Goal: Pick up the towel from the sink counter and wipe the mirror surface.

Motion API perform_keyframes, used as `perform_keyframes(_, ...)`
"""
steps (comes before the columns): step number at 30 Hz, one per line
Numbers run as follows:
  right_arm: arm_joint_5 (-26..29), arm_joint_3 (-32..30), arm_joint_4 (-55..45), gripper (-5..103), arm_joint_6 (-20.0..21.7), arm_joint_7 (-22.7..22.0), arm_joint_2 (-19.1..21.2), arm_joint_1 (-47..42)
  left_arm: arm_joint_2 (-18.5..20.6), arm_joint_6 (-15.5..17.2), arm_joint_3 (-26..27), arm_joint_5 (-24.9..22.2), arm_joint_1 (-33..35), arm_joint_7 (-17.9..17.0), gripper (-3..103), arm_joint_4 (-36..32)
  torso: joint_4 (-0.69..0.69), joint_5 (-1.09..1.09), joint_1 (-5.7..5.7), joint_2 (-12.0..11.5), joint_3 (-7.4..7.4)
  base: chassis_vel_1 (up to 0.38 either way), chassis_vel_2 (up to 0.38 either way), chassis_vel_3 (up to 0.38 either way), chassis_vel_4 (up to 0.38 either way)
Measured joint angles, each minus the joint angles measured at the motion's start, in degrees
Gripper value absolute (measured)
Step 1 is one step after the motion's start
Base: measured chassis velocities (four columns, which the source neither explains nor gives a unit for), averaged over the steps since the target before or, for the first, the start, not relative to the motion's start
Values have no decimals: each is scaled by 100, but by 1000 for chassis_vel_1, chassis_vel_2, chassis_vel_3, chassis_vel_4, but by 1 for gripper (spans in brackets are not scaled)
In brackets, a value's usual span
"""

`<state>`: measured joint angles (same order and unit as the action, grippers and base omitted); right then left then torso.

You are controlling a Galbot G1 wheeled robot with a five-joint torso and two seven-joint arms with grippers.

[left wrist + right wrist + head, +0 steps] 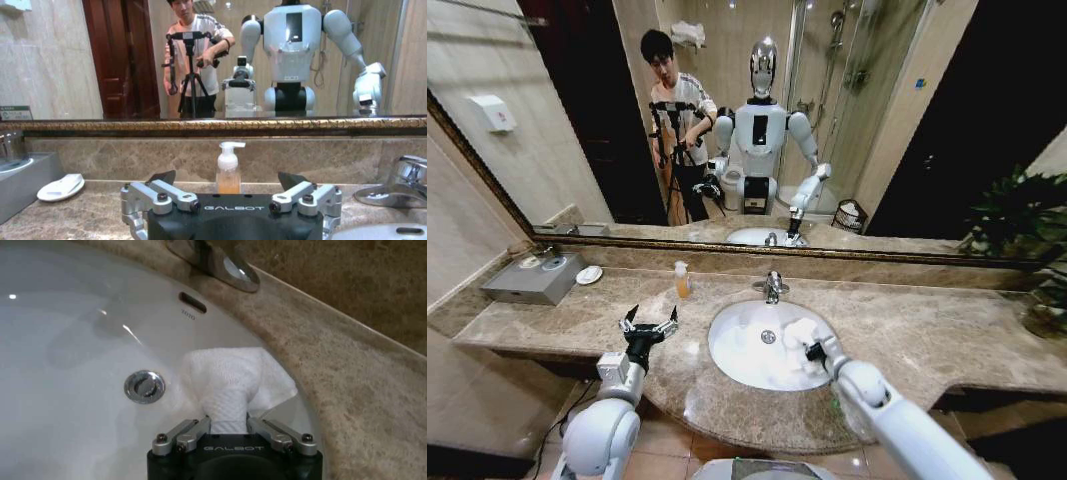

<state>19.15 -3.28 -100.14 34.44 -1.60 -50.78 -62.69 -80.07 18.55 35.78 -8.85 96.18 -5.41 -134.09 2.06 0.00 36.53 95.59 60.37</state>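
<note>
The white towel (799, 332) is bunched inside the oval basin (737, 350) of the sink counter (927, 335), near the basin's right wall. My right gripper (815, 350) is down in the basin, shut on the towel. In the right wrist view a fold of the towel (233, 375) runs up between the closed fingers of the right gripper (225, 421), beside the drain (144, 386). My left gripper (649, 325) hovers open over the counter left of the basin; in its wrist view the left gripper (227, 181) holds nothing. The mirror (907, 150) spans the wall behind.
A chrome tap (773, 287) stands behind the basin. A soap bottle (682, 281) sits by the back wall, with a soap dish (588, 274) and a grey box (532, 280) farther left. A plant (1027, 230) fills the right end of the counter.
</note>
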Motion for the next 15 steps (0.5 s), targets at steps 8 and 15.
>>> perform_keyframes(8,467,736,-343,10,399,15,494,-1,0,0,0,0,0,0,100,0,0,0,-1,0,0,0,0,0,0)
perform_keyframes(15,592,787,-101,10,386,-86,399,333,0,0,0,0,0,0,100,0,0,1,-1,0,0,0,0,0,0)
